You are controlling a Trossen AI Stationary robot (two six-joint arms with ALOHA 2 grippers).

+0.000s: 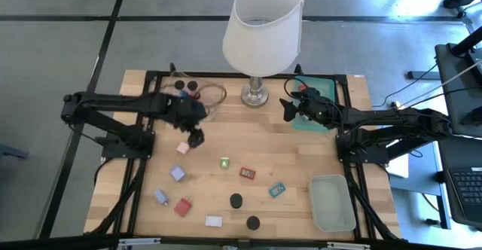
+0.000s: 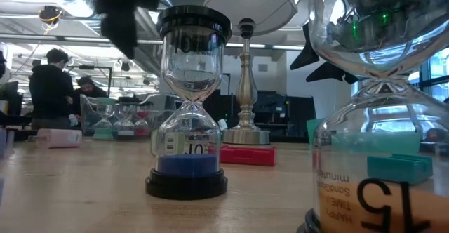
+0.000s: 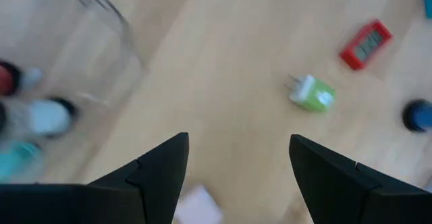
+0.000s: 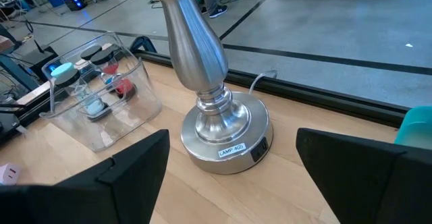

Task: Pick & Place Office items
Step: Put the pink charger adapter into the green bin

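From above, my left claw point(image 1: 197, 138) hangs open and empty just beside a pink block point(image 1: 182, 148); more office items lie scattered toward the desk's point(image 1: 301, 160) front edge. My right claw point(image 1: 288, 111) waits by the lamp point(image 1: 260, 32), over the green tray point(image 1: 312, 122).

At desk level, hourglass timers point(image 2: 186, 107) fill my view.

Left wrist: fingers point(image 3: 162, 166) apart, a green plug point(image 3: 314, 94) and red timer point(image 3: 365, 44) beyond.

Right wrist: fingers point(image 4: 135, 163) wide, holding nothing, facing the lamp base point(image 4: 223, 136) and clear tray point(image 4: 101, 96).
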